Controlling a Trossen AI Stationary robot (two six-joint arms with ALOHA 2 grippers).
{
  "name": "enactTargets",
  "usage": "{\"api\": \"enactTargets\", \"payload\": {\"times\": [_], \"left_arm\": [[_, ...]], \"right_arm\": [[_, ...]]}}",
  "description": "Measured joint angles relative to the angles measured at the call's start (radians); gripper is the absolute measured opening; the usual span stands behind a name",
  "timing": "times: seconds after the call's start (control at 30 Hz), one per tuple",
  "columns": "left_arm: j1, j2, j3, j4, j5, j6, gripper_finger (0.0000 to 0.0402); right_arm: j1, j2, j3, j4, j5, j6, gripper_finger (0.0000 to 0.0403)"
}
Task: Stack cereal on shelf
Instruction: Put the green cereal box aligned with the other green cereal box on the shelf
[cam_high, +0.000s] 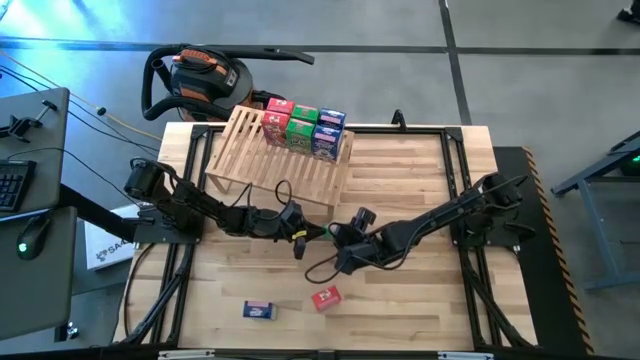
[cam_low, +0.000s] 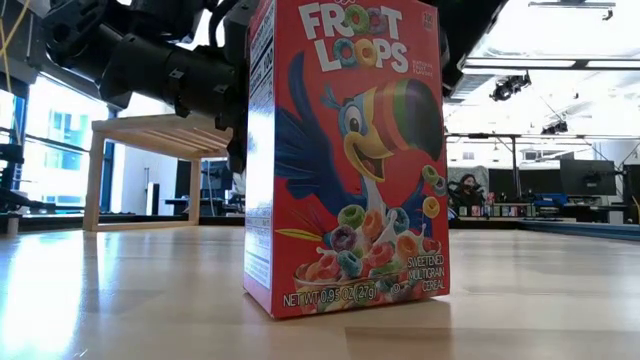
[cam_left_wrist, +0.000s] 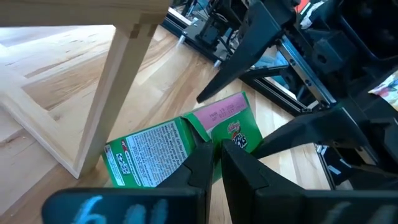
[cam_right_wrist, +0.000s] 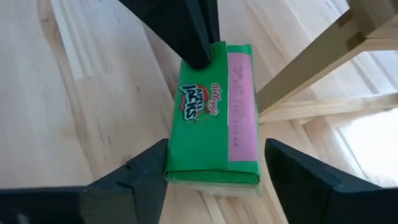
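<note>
The green Apple Jacks box (cam_right_wrist: 214, 112) is hanging just in front of the shelf (cam_high: 280, 160) leg, pinched at one end by the left gripper (cam_left_wrist: 214, 165), whose jaws are clenching it. The right gripper (cam_right_wrist: 214, 177) is closing its open jaws either side of the box's other end, long axis running jaw-to-jaw between the arms. In the high view the box is hiding behind both grippers.

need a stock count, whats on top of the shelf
The shelf carries a cluster of boxes at its far end: red, green and blue ones. They overlap, so the exact count is hidden.
</note>
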Motion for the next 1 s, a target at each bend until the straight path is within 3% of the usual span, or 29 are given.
{"api": "enactTargets", "payload": {"times": [0.3,0.5,0.77,1.0], "left_arm": [[-0.006,-0.008,0.000,-0.003,0.060,0.073,0.0025],[-0.035,-0.055,-0.001,-0.014,0.081,0.172,0.0061],[-0.088,-0.258,-0.004,-0.181,0.075,0.323,0.0109],[-0.128,-0.472,-0.128,-0.184,-0.036,0.409,0.0094]], "right_arm": [[0.002,0.000,0.000,0.002,-0.021,0.000,0.0196],[0.009,-0.001,0.000,0.007,-0.046,0.000,0.0195],[0.034,-0.001,0.000,0.007,-0.056,0.000,0.0194],[0.048,-0.010,0.022,0.028,-0.057,-0.007,0.0194]]}}
